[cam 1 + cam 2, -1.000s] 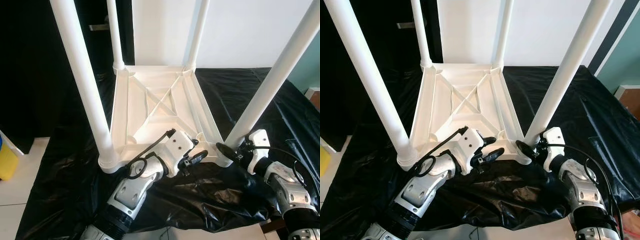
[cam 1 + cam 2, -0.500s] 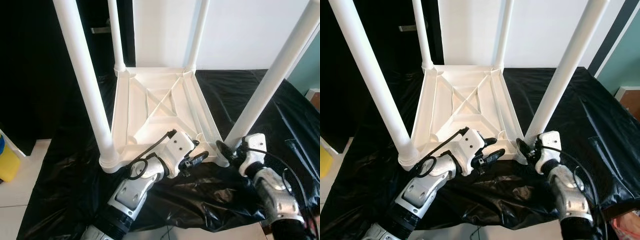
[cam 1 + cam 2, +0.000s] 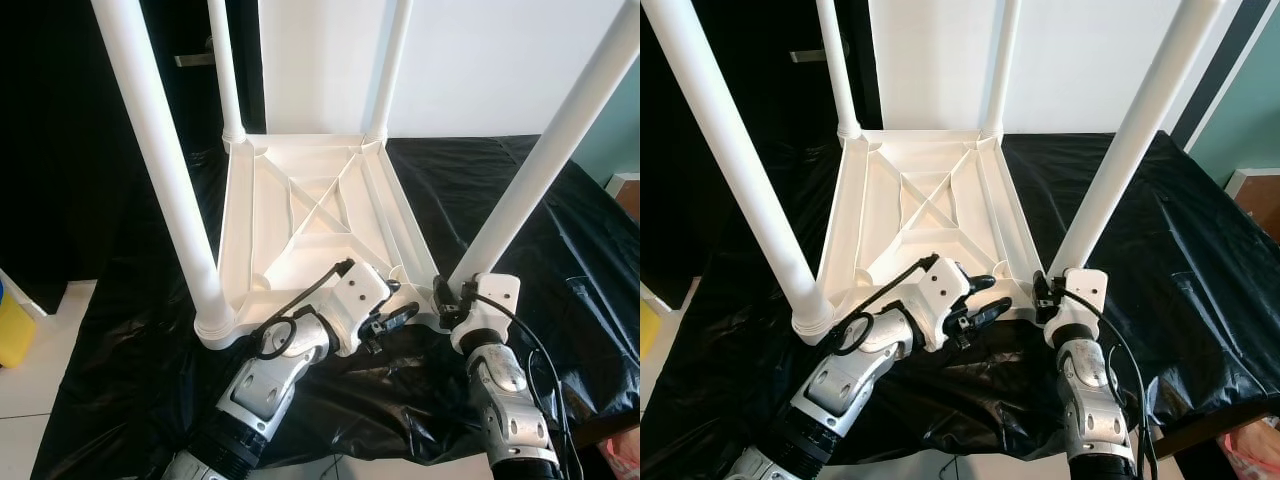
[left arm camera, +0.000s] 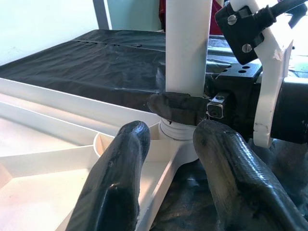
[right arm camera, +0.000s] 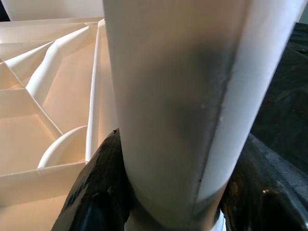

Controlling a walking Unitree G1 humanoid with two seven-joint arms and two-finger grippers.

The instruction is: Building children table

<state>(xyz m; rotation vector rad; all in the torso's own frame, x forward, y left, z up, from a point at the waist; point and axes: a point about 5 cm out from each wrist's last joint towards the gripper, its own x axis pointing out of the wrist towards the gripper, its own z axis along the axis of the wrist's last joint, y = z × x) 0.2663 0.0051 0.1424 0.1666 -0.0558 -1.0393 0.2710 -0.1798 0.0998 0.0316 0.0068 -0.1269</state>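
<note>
A white children's table (image 3: 318, 215) lies upside down on a black plastic sheet (image 3: 560, 235), its four legs pointing up. My right gripper (image 3: 446, 297) is at the foot of the near right leg (image 3: 540, 170). In the right wrist view that leg (image 5: 178, 96) stands between the two black fingers (image 5: 94, 195), which press on both sides of it. My left gripper (image 3: 397, 302) rests at the table's near edge, just left of that corner, open and holding nothing. In the left wrist view its fingers (image 4: 115, 183) point at the leg's socket (image 4: 180, 130).
The near left leg (image 3: 160, 170) rises close beside my left arm. A yellow object (image 3: 12, 325) stands on the pale floor at far left. A dark doorway is behind on the left, a white wall behind the table. The sheet's edge hangs near my body.
My right arm has swung in to the left, and its gripper has closed round the foot of the near right leg. The left gripper has stayed put.
</note>
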